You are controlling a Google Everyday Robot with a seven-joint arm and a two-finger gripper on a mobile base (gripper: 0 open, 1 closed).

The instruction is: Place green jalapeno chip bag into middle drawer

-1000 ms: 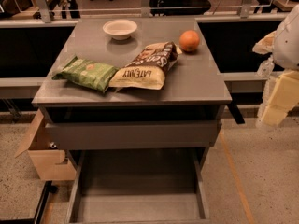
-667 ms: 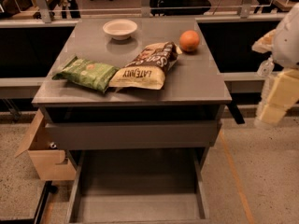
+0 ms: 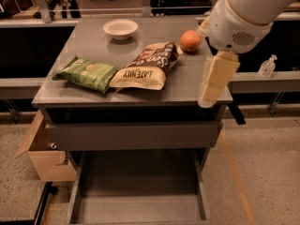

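The green jalapeno chip bag (image 3: pixel 86 73) lies flat on the left of the gray cabinet top (image 3: pixel 187 83), touching the larger tan-and-brown chip bag (image 3: pixel 145 67). The middle drawer (image 3: pixel 140 207) is pulled out low at the front, with a bare gray floor and nothing in it. My gripper (image 3: pixel 208 95) hangs from the white arm over the top's right front corner, well right of the green bag and holding nothing that I can see.
An orange (image 3: pixel 190 40) and a white bowl (image 3: pixel 120 28) sit at the back of the top. A drawer with a plain gray front panel (image 3: pixel 133 135) is above the open one. A cardboard box (image 3: pixel 44 153) stands at the left and a clear bottle (image 3: pixel 267 67) at the right.
My arm and gripper have swung left, from beside the cabinet's right edge to over its right front corner. The bags, the orange and the bowl have not moved.
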